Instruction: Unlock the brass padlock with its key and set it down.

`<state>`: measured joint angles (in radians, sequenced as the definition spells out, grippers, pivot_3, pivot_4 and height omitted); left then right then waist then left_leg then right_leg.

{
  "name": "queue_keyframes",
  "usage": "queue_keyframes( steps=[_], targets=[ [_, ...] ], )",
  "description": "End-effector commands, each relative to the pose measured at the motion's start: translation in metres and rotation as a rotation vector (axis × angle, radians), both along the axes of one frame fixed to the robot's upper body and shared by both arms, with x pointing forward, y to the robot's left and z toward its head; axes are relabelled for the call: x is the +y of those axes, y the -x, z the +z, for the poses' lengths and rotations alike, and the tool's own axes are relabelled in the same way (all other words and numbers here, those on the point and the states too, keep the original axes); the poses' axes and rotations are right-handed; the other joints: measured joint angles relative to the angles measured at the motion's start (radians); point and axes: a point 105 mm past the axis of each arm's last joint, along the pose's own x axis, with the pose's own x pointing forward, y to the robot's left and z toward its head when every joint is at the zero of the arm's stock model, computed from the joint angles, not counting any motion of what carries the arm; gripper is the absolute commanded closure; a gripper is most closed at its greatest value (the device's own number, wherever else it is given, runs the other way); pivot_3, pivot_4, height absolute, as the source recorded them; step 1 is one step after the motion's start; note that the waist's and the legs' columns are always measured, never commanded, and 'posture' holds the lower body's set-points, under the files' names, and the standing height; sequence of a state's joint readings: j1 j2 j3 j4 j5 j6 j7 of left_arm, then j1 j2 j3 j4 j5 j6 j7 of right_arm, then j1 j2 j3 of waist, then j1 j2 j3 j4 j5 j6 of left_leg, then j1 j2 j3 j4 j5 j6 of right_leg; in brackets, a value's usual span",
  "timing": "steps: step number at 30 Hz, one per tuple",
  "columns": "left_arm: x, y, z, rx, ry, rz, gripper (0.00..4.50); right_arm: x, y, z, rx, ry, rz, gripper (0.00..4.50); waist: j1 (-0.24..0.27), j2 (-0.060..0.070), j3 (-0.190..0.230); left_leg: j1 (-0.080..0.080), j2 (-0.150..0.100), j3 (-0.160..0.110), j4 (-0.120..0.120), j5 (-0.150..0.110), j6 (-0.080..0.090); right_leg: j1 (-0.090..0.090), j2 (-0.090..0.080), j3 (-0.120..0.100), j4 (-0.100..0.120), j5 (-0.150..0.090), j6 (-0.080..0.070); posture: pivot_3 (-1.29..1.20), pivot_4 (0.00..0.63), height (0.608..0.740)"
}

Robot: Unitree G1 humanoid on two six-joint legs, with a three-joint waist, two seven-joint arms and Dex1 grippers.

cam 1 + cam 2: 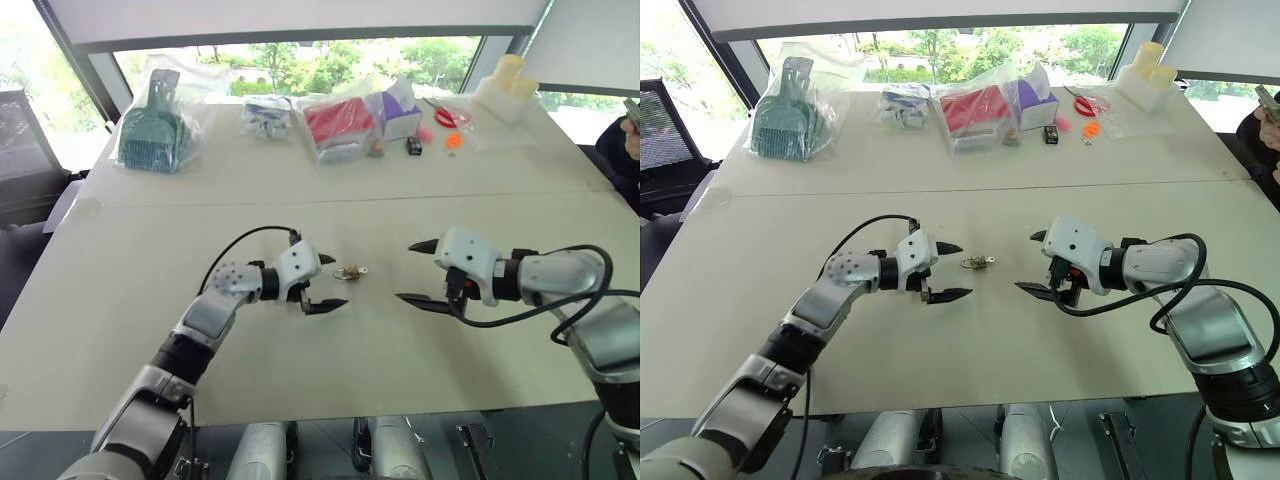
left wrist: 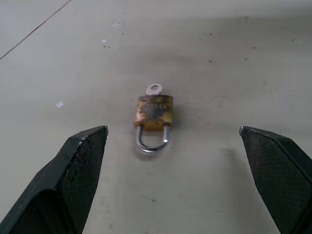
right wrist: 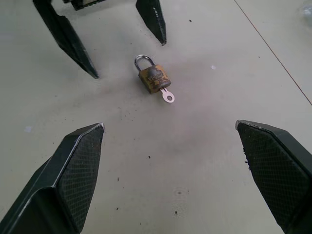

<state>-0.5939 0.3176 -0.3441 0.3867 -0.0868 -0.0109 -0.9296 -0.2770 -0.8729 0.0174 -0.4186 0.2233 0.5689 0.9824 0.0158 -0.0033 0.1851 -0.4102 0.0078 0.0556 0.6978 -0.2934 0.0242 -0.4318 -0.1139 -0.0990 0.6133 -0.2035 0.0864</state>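
The table fills most of the head views, pale and flat, with a seam running across it above the middle of the frame.

Along the top of the frame sits a row of clear bags. At upper left, one bag holds a teal comb-like tool standing on its teeth. Right of it, a smaller bag holds pale bluish-white pieces too small to name. At upper centre, a larger bag holds a red item, with a purple-and-white box against its right side. At upper right, a bag holds pale yellow cylinders. Between those last two lie red-handled scissors, small orange bits and a small dark item.

The left gripper is left of centre in the frame, pointing right, its two black fingers spread wide and holding nothing. The right gripper is right of centre, pointing left, fingers likewise spread wide and empty.

The padlock lies flat on the table at mid-frame, between the two grippers and nearer the left one, touching neither. In the wrist views its shackle looks seated in the body and points toward the left gripper. The key sticks out of the opposite end, its round bow toward the right gripper.
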Motion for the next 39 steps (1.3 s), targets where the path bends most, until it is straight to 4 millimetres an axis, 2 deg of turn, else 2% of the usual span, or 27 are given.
queue_keyframes(
  steps=[1, 8, 11, 17, 20, 23, 29, 33, 37, 39],
  targets=[
    [-0.007, -0.008, 0.003, -0.057, -0.009, -0.025, 0.02, 0.0, 0.004, 0.015, -0.06, -0.009, -0.007, 0.0, 0.0, 0.0, 0.0, 0.0, 0.0, 0.0, 0.0, 0.0, 0.0, 0.0, 0.0, 0.0, 0.0, 0.0, 0.0, 0.0, 0.15, 0.74],
    [-0.013, -0.012, -0.007, -0.037, -0.04, -0.06, 0.02, -0.002, 0.004, 0.015, -0.074, -0.005, -0.028, 0.0, 0.001, 0.0, 0.0, 0.0, 0.0, 0.0, 0.001, -0.001, 0.001, 0.001, 0.0, 0.0, 0.0, 0.0, 0.0, 0.0, 0.15, 0.74],
    [-0.014, -0.013, -0.01, -0.035, -0.047, -0.063, 0.88, -0.002, 0.002, 0.016, -0.077, -0.005, -0.028, 0.0, 0.002, 0.0, 0.0, 0.0, 0.0, 0.0, 0.001, -0.001, 0.001, 0.001, -0.001, -0.001, 0.0, 0.0, 0.0, 0.0, 0.15, 0.74],
    [-0.015, -0.014, -0.014, -0.027, -0.056, -0.062, 3.65, 0.0, -0.002, 0.016, -0.085, 0.0, -0.012, 0.0, -0.001, 0.0, 0.0, 0.001, 0.0, 0.0, 0.001, -0.001, 0.001, 0.001, -0.001, -0.001, 0.0, 0.0, 0.0, 0.0, 0.15, 0.74],
    [-0.01, -0.014, -0.014, -0.018, -0.063, -0.061, 3.74, 0.003, -0.003, 0.017, -0.085, 0.0, 0.0, 0.0, -0.001, 0.0, 0.0, 0.001, 0.0, 0.0, 0.001, -0.001, 0.001, 0.001, -0.001, -0.001, 0.0, 0.0, 0.0, 0.0, 0.15, 0.74],
    [0.005, -0.008, -0.006, -0.007, -0.063, -0.087, 3.74, 0.011, -0.005, 0.017, -0.099, 0.001, 0.035, 0.0, -0.008, -0.001, 0.0, 0.001, 0.0, 0.0, 0.001, -0.001, 0.001, 0.001, -0.001, -0.001, 0.0, 0.0, 0.0, 0.0, 0.15, 0.74],
    [0.052, 0.015, 0.03, 0.023, -0.1, -0.154, 3.74, 0.035, -0.02, 0.019, -0.202, 0.026, 0.104, 0.0, -0.026, 0.0, 0.001, 0.001, 0.003, 0.0, -0.001, -0.001, 0.001, -0.001, 0.003, -0.001, 0.002, 0.0, 0.0, 0.0, 0.15, 0.74],
    [0.079, 0.017, 0.052, -0.024, -0.156, -0.141, 3.74, 0.051, -0.034, 0.022, -0.308, 0.053, 0.149, 0.0, -0.017, 0.001, 0.001, 0.0, 0.002, 0.0, 0.0, -0.001, 0.001, -0.002, 0.001, -0.001, 0.002, 0.0, 0.0, 0.0, 0.15, 0.74],
    [0.083, 0.011, 0.08, -0.061, -0.133, -0.127, 3.74, 0.067, -0.047, 0.031, -0.432, 0.053, 0.174, 0.0, -0.001, 0.0, 0.001, -0.001, 0.0, 0.0, 0.001, -0.001, 0.001, -0.001, -0.001, -0.001, 0.001, 0.0, 0.0, 0.0, 0.15, 0.74],
    [0.081, 0.01, 0.087, -0.068, -0.12, -0.128, 3.74, 0.072, -0.05, 0.032, -0.461, 0.058, 0.186, 0.0, 0.0, 0.0, 0.001, -0.001, -0.001, 0.0, 0.001, 0.0, 0.001, -0.001, -0.001, -0.001, 0.001, 0.0, 0.0, 0.0, 0.15, 0.74]
  ],
)
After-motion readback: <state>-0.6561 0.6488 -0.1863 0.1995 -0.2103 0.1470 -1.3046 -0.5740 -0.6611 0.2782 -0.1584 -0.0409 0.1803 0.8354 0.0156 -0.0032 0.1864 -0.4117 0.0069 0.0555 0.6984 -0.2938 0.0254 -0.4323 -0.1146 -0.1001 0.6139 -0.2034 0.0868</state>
